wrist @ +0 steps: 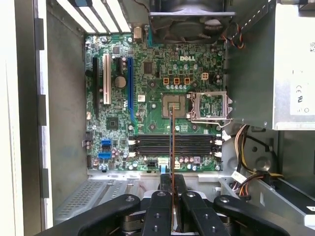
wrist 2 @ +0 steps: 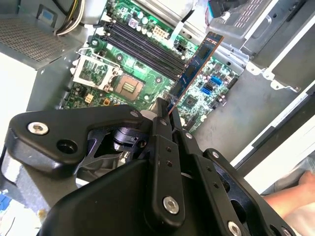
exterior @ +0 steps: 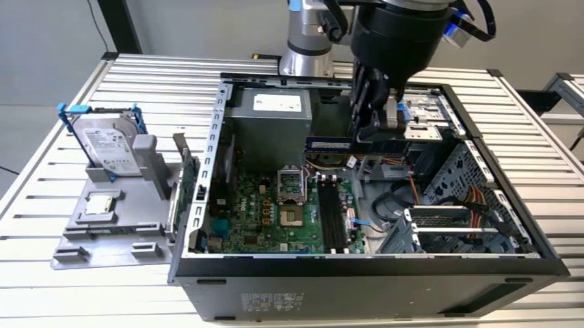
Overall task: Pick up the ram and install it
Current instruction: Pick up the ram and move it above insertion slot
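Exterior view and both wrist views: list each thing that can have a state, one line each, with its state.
ram, clamped in the gripper, above the motherboard, not seated.
gripper, shut on the ram.
memory slots, all empty.
processor socket, cover flipped open, no chip inside.
computer case, side panel off.
hard drive, upright in the grey holder, outside the case.

Looked like a robotics lab or workshop you ran this in: slotted aluminium tabletop (exterior: 55, 287) with the robot arm (exterior: 306, 48) mounted on it, an opened computer case (exterior: 365, 294) with a bare motherboard (exterior: 264, 219), and a grey parts holder (exterior: 109, 236) carrying a hard drive (exterior: 105, 147).
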### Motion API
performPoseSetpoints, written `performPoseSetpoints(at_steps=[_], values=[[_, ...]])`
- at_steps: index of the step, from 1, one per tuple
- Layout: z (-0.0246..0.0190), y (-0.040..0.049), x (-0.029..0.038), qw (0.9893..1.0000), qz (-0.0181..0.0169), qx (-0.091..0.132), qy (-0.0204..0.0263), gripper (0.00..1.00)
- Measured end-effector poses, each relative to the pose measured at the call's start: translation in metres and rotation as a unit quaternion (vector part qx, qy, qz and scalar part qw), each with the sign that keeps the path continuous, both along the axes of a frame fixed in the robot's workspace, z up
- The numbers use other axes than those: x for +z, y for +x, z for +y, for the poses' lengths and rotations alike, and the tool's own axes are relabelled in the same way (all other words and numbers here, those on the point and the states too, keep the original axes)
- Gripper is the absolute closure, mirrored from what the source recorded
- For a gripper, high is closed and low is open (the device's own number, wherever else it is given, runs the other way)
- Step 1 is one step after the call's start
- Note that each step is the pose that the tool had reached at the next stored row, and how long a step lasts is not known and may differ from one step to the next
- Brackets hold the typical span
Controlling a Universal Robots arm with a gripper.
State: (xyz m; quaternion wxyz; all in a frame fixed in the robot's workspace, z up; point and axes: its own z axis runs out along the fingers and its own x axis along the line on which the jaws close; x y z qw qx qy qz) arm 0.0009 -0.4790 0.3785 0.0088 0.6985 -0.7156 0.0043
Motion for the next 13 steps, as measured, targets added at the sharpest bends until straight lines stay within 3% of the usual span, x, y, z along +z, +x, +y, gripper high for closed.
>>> performPoseSetpoints(at_steps=[13], values=[[0.0, 0.0024, 0.0, 1.0, 0.0, 0.0, 0.0, 1.0]])
